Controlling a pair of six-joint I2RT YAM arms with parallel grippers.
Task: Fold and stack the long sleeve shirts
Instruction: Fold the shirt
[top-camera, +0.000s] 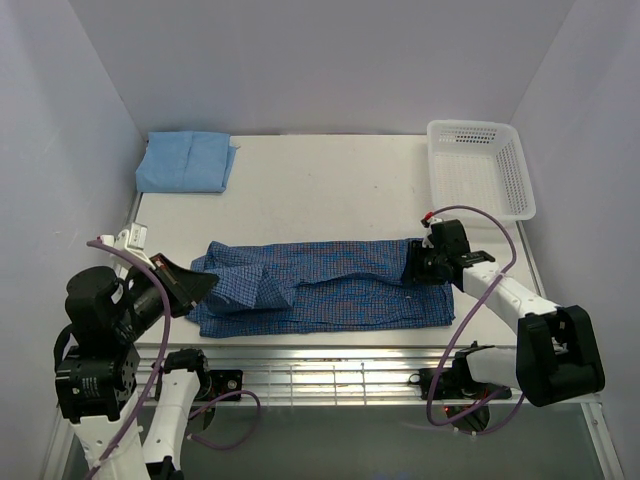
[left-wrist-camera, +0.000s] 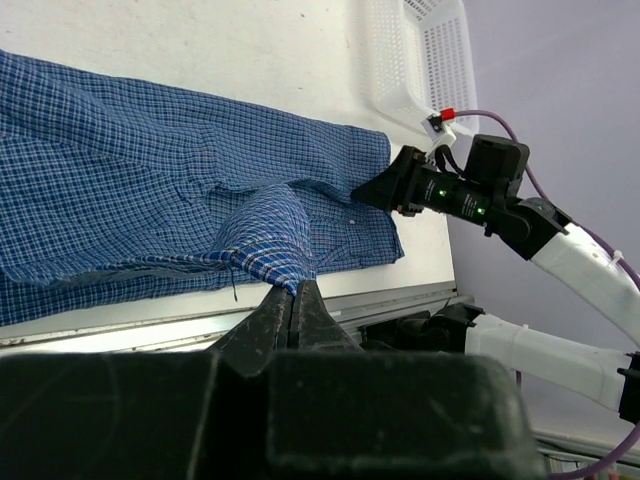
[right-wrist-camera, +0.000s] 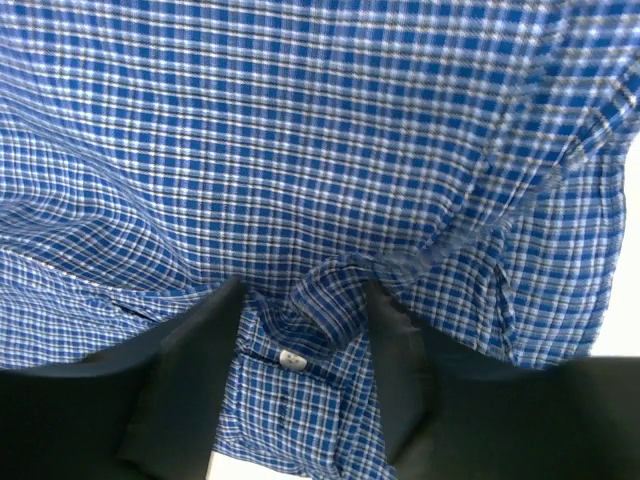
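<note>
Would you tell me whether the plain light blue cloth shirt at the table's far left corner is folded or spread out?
Folded: the plain light blue cloth shirt lies as a compact, layered rectangle, no sleeves showing.

White shells and black joints are making up the left arm (top-camera: 95, 310) at seven o'clock and the right arm (top-camera: 510, 295) at four. Purple cables (top-camera: 470, 208) are running along both, with green lights (left-wrist-camera: 440, 190) glowing on the right.

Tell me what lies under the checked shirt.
The checked shirt lies on the table, which shows around it. Anything beneath is hidden by its folded layers. The light blue shirt sits apart, at the far left corner.
</note>
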